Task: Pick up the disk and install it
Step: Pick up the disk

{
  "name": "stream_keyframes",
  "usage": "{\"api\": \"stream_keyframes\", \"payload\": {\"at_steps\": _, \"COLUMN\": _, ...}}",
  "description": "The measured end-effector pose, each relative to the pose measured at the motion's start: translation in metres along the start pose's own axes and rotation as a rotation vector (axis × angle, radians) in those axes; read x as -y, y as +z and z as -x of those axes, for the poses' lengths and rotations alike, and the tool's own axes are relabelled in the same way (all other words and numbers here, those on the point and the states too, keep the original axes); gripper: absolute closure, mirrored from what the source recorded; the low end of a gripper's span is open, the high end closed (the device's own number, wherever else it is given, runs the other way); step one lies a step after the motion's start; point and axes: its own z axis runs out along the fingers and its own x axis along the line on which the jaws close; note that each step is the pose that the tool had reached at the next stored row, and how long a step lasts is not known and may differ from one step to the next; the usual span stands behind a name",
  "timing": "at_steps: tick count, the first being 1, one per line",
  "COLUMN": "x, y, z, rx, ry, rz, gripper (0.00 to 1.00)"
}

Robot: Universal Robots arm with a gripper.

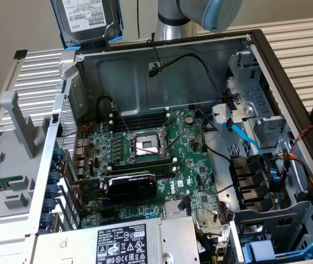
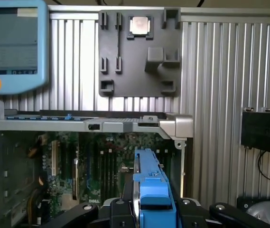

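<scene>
The disk (image 1: 87,19), a silver hard drive with a white label in a bright blue carrier, hangs tilted in the air above the far corner of the open computer case (image 1: 288,82), on the exterior view's left. In the wrist view the disk (image 2: 151,185) is seen edge-on, its blue carrier clamped between the black fingers (image 2: 118,209) of my gripper (image 2: 153,211). The gripper is shut on it, and the motherboard (image 2: 78,166) lies beyond it inside the case.
Inside the case are the motherboard (image 1: 145,159), loose black and blue cables (image 1: 239,132), the silver power-supply box (image 1: 128,242) and another blue-fronted carrier (image 1: 266,250). A grey fixture (image 2: 139,52) holding a processor (image 2: 141,26) lies on the ribbed table beside a blue teach pendant (image 2: 13,45).
</scene>
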Motion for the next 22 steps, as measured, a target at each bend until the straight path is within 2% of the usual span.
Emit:
{"api": "stream_keyframes", "payload": {"at_steps": 4, "x": 0.0101, "y": 0.0005, "z": -0.012, "rx": 0.0001, "ry": 0.000, "rz": 0.0027, "gripper": 0.63}}
{"api": "stream_keyframes", "payload": {"at_steps": 10, "x": 0.0317, "y": 0.0014, "z": -0.024, "rx": -0.0013, "ry": 0.000, "rz": 0.0157, "gripper": 0.63}}
{"api": "stream_keyframes", "payload": {"at_steps": 22, "x": 0.0833, "y": 0.0033, "z": -0.039, "rx": -0.0211, "ry": -0.001, "rz": 0.0414, "gripper": 0.63}}
